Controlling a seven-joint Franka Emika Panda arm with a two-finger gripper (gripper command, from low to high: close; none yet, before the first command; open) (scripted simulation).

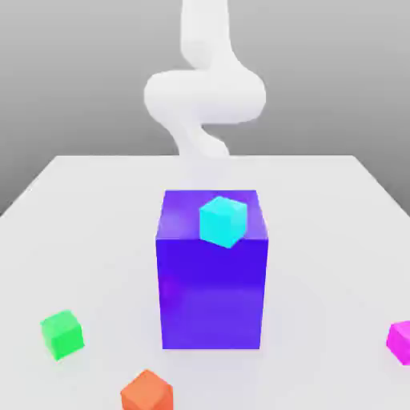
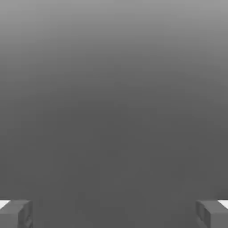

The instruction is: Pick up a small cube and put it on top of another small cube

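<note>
A grey backdrop rises behind the pale table (image 1: 88,216). The pink cube (image 1: 399,341) sits at the exterior view's right edge. The gripper (image 2: 114,213) has its fingers (image 2: 16,213) wide apart, empty.

cube (image 1: 223,221) on block (image 1: 212,296), table (image 1: 320,208) beneath

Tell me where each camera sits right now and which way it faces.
Exterior view: off the arm, looking down over the white table at the big blue-violet block with a cyan cube on top; green cube, orange cube and magenta cube lie nearer the camera; the white arm rises behind the block.
Hand view: on the hand, facing blank grey background; the pincer shows its two fingertips wide apart, nothing between them.
Shared: no cube or block appears in both.
</note>
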